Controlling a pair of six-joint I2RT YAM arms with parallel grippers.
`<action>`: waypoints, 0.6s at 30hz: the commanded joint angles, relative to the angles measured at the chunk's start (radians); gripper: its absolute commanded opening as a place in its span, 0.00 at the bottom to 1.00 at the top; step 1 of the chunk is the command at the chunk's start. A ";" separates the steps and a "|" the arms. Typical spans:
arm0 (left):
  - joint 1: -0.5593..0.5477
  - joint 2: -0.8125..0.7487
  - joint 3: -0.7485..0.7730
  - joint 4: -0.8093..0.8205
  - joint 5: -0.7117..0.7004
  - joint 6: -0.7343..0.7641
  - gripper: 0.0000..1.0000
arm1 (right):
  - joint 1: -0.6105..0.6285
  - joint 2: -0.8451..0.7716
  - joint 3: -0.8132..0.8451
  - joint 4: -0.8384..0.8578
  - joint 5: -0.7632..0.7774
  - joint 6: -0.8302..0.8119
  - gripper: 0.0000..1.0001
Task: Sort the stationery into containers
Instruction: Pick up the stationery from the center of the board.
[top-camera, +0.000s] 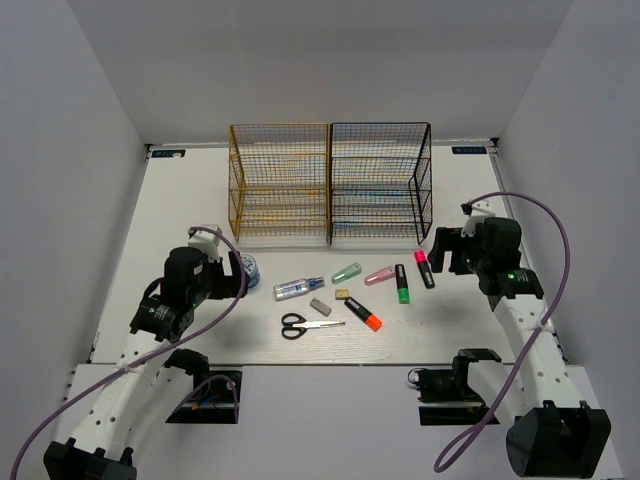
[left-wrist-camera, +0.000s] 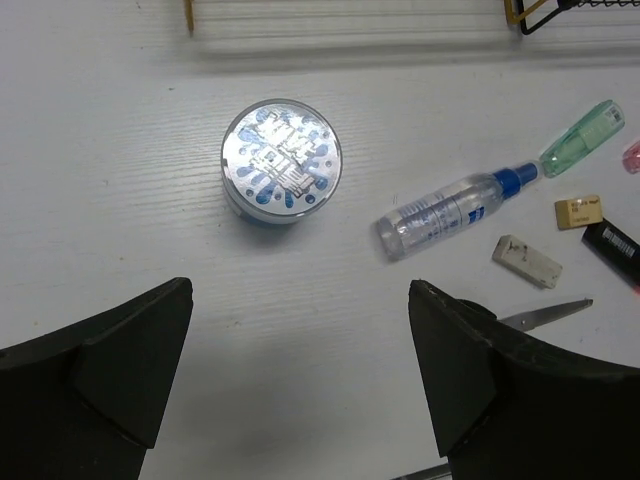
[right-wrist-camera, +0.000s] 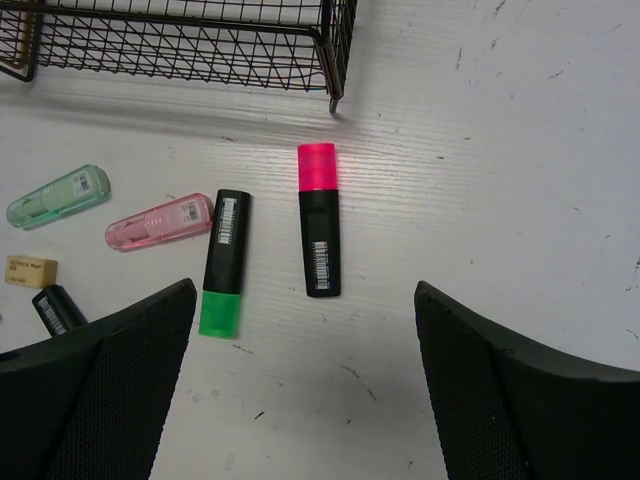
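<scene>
Top view: 2 racks, gold-yellow wire-mesh rack and black wire-mesh rack, stand well beyond both jaws. Stationery lies on the white bench betw. the arms. Tiers look empty through the mesh.

Left wrist: left jaws spread, empty. Bluish round jar sits ahead, a bit left of centre. Risk: an off-centre close shoves it or it slips out. Only the scissors' blade and part of the handle show, rest hidden.

Right wrist: right jaws spread, empty. Pink-capped black highlighter lies ahead, centred. Green-capped black highlighter is just beside it twd the left finger, so it could get knocked and roll.
</scene>
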 joint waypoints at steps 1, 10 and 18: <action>-0.003 0.003 -0.007 0.008 0.037 0.007 1.00 | 0.004 0.001 0.032 0.004 0.000 0.004 0.91; -0.003 0.006 -0.007 0.016 0.077 0.007 0.95 | -0.001 -0.016 0.010 -0.002 -0.063 -0.104 0.91; -0.049 0.092 -0.001 0.032 0.216 0.098 0.00 | 0.001 0.024 0.064 -0.164 -0.088 -0.376 0.91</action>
